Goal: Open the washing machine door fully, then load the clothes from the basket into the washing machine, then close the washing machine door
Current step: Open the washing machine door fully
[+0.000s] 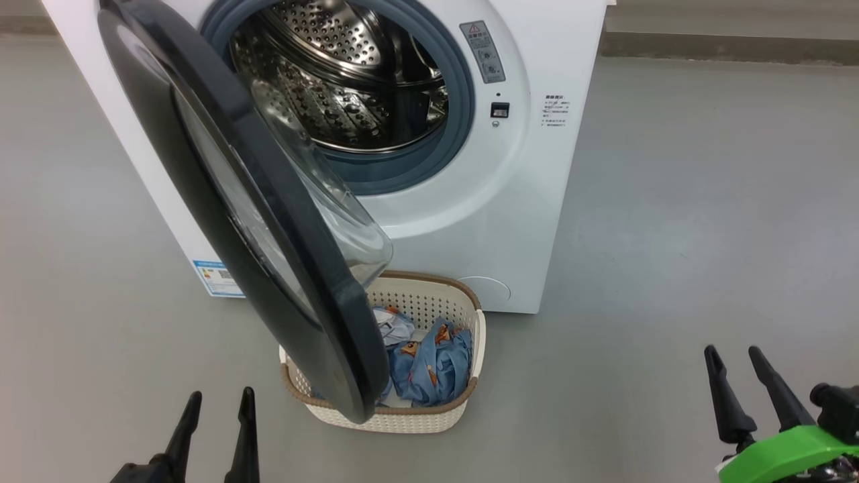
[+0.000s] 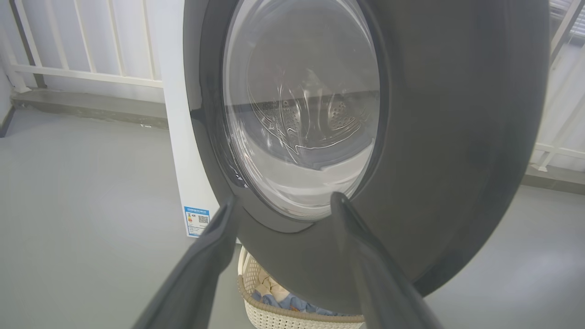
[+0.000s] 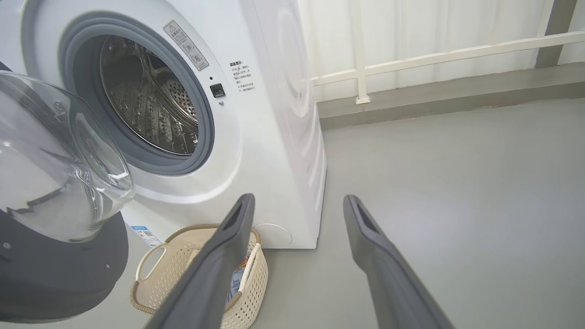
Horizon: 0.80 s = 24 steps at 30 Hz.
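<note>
The white washing machine (image 1: 537, 201) stands ahead with its steel drum (image 1: 335, 80) exposed. Its black-ringed washing machine door (image 1: 221, 201) hangs open, swung out over the left part of the basket (image 1: 463, 402). The cream basket sits on the floor in front of the machine, and the light blue printed clothes (image 1: 429, 365) lie inside it. My left gripper (image 1: 218, 401) is open at the lower left, short of the door's outer face (image 2: 434, 160). My right gripper (image 1: 733, 355) is open at the lower right, well right of the basket (image 3: 151, 269) and empty.
Grey floor (image 1: 704, 235) spreads to the right of the machine. A low kerb and white railing (image 3: 434, 55) run along the back wall. A blue label sticker (image 1: 216, 276) sits low on the machine's left front.
</note>
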Motion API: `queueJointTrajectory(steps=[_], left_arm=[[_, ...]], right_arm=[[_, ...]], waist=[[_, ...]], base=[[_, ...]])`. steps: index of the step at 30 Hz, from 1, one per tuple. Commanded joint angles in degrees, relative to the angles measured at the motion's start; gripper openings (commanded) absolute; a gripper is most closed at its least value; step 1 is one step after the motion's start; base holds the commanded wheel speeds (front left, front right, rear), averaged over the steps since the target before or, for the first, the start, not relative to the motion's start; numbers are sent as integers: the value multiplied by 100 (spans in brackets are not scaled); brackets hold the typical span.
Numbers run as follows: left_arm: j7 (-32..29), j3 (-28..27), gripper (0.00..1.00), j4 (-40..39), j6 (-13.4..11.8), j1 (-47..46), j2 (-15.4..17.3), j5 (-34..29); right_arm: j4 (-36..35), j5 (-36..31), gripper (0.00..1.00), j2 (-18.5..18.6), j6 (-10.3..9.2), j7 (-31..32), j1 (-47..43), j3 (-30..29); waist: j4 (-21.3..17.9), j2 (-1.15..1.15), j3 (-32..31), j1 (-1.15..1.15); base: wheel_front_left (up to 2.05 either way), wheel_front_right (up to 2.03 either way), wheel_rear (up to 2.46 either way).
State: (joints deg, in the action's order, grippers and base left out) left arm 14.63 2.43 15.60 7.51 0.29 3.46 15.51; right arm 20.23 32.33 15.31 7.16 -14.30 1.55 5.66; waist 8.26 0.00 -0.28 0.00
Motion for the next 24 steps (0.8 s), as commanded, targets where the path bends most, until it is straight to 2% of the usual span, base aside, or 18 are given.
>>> queueJointTrajectory(steps=[1,16,18,24], left_arm=[[37,-190,100,-162,-2,-149,39,-26],[37,-269,98,-158,-2,-244,61,-42],[37,-316,0,-205,-2,-300,57,-55],[37,-558,0,-677,-2,-520,14,23]], right_arm=[[-139,-80,100,80,33,-69,4,80],[-183,-359,100,-190,33,-70,-260,-218],[-199,-392,100,-196,33,-70,-272,-222],[-234,-464,100,-236,33,-70,-316,-274]], waist=[[5,0,4,0],[22,0,-2,0],[41,0,-5,0],[102,0,-19,0]], base=[[0,0,0],[0,0,0],[0,0,0],[0,0,0]])
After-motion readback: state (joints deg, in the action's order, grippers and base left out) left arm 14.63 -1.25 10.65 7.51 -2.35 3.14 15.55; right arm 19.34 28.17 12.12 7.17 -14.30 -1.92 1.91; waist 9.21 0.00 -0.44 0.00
